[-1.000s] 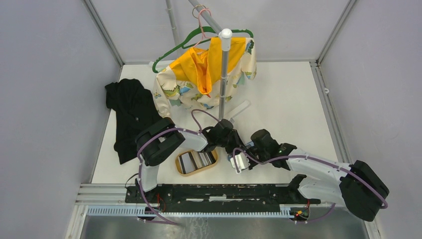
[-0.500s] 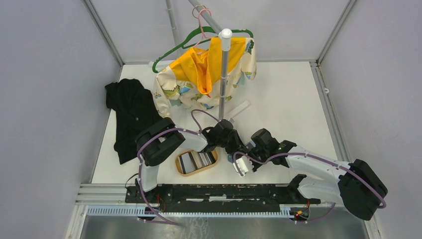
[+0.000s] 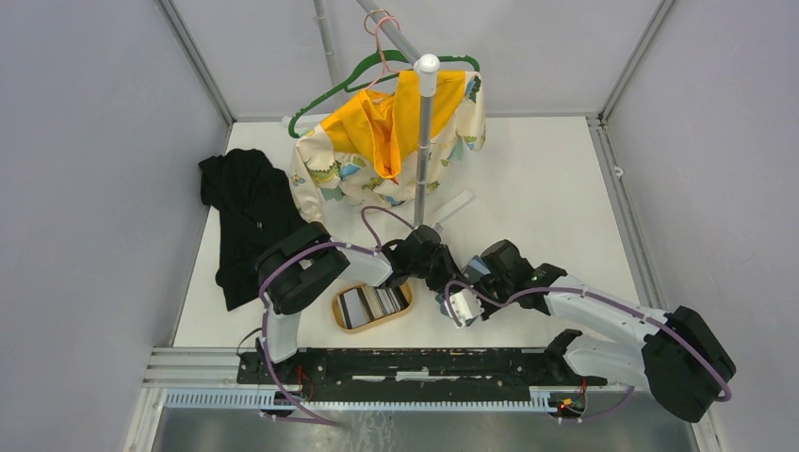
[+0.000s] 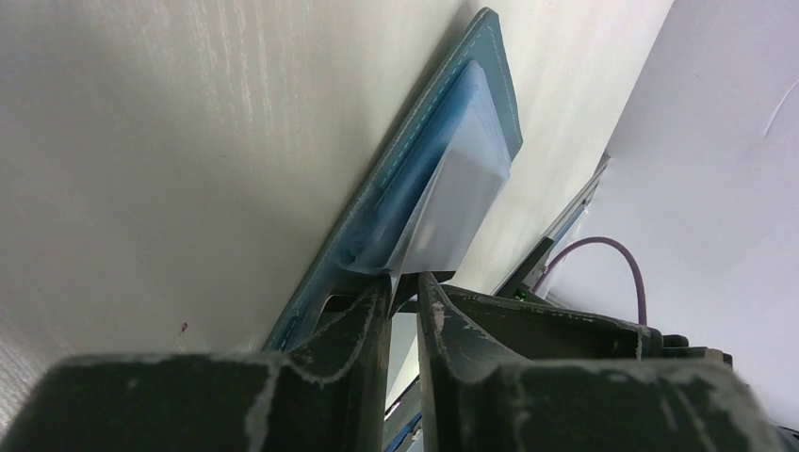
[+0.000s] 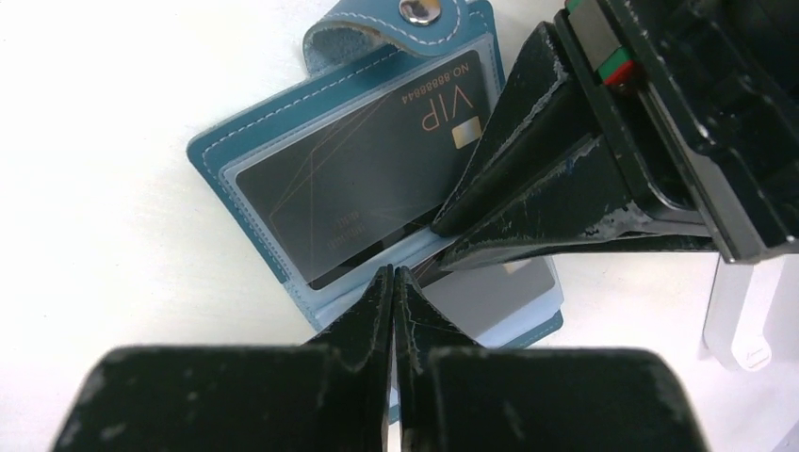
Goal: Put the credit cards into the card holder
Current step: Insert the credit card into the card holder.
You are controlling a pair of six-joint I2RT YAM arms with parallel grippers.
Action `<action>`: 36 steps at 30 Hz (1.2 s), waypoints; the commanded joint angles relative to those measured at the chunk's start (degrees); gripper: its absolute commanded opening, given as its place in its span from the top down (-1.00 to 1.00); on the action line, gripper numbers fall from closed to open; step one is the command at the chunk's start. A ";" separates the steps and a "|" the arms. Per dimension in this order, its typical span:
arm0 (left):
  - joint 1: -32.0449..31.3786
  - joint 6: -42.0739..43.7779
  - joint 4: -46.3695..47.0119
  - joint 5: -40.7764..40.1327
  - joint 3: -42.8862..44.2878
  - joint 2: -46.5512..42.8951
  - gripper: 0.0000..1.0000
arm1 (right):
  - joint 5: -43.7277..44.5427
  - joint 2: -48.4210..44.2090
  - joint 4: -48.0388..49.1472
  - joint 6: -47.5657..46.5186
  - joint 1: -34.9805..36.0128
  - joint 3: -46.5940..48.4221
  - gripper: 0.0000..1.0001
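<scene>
Card holder [image 5: 219, 155], teal-blue, open and flat on the white table [image 3: 556, 188], near the front edge and just right of the tan oval wooden tray [image 3: 361, 329]. Snap tab [image 5: 415, 13] curled over at the left edge. Black card [image 5: 367, 188] marked VIP lodged in the upper clear pocket, with a greyer leaf showing below it. Clear sleeve [image 4: 462, 198] lifted off the holder's blue face like a small tent, its near corner between the tips of the left gripper [image 4: 403, 281], fingers drawn in to a thin gap around that plastic. Right gripper [image 5: 393, 278] reaching in from the opposite side, fingers pressed together, tips at the lower edge of the pocket with the black card; whether anything thin sits between them, impossible to tell. Both grippers nose to nose over the holder in the top view, hiding most of it there. Credit cards [image 3: 373, 301] in the tray, side by side as dark and light stripes. Farther out: black garment [image 3: 247, 221] heaped at the table's left edge, yellow printed garment [image 3: 386, 141] on a green hanger [image 3: 325, 99] from the metal pole [image 3: 423, 160] at the back.
</scene>
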 commanded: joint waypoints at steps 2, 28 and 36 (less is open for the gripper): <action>0.05 6.14 -8.39 -2.01 -2.13 -0.42 0.52 | -4.44 -2.57 -1.46 -0.33 -1.08 1.66 0.88; -0.39 8.60 -7.16 -1.52 -3.00 -3.68 0.29 | 7.29 1.11 13.43 15.24 1.57 -1.07 1.00; -0.34 9.80 -8.40 -3.11 -3.35 -7.46 0.28 | -5.66 -2.69 5.72 12.61 -1.02 2.22 0.87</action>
